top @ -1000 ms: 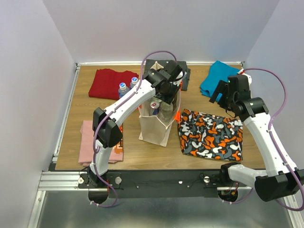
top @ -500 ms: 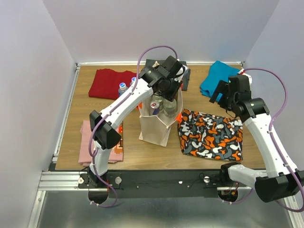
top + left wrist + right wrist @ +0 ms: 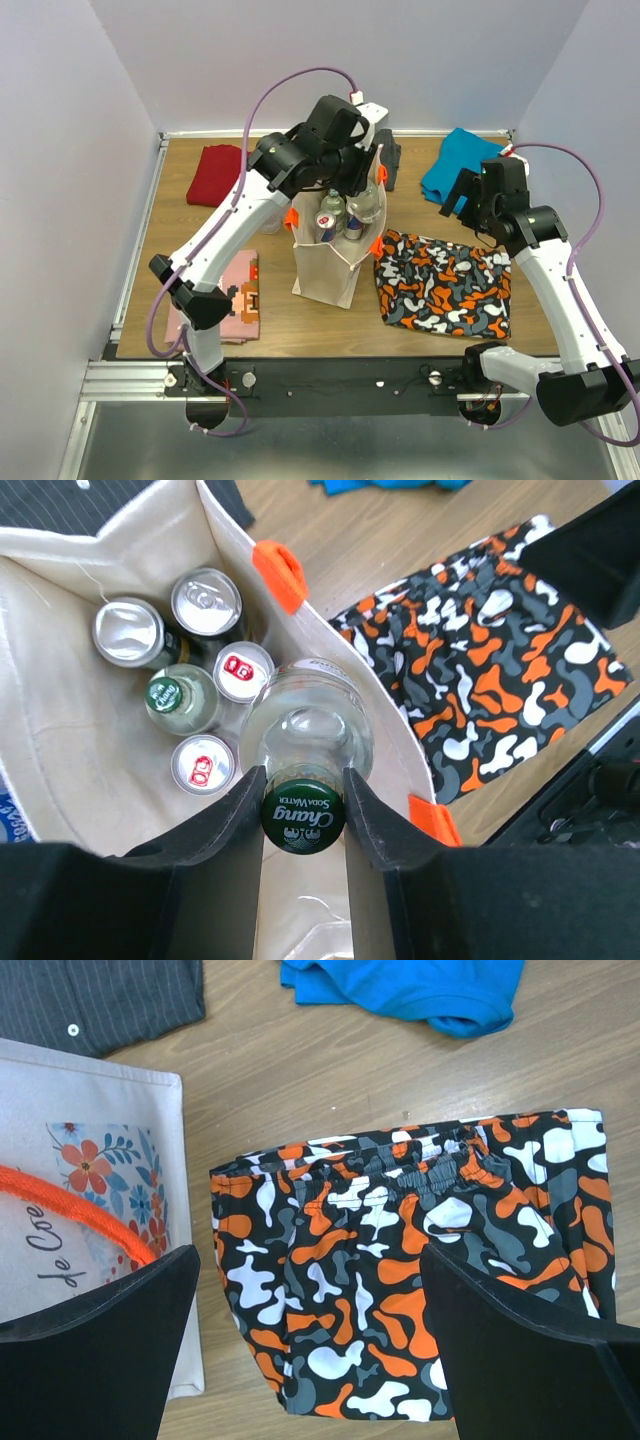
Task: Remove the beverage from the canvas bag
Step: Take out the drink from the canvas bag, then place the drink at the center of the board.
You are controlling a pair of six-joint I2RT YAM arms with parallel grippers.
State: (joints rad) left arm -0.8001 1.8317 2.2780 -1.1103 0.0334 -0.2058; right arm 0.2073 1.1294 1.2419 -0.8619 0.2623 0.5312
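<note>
now the left gripper [image 3: 303, 777] is pinched tight on the neck of a clear glass bottle [image 3: 306, 730], just under its green cap [image 3: 302, 815], and the bottle hangs straight down from it over the open mouth of the canvas bag [image 3: 322, 268]. gripping the narrow neck from above makes sense: the bag is tall and crowded, with several cans [image 3: 205, 600] and smaller bottle tops packed side by side at its bottom, so only a straight pull upward gets one drink free without knocking the rest. the bottle sits close to the bag's right wall, between the two orange tabs [image 3: 280, 572] on the rim. its shoulder is above the rim in the top view, and its base, as far as i can tell, is still inside the bag. the right gripper [image 3: 307, 1255] has its fingers spread wide with nothing between them. it hovers to the right of the bag, above the patterned shorts [image 3: 445, 280], probably kept clear so as not to crowd the lift. compared with a second ago, the left arm has risen and its elbow has swung out to the left, drawing the bottle up from deep inside the bag. a pink cloth [image 3: 240, 300] to the left of the bag is now uncovered, and the right arm has not moved.
</note>
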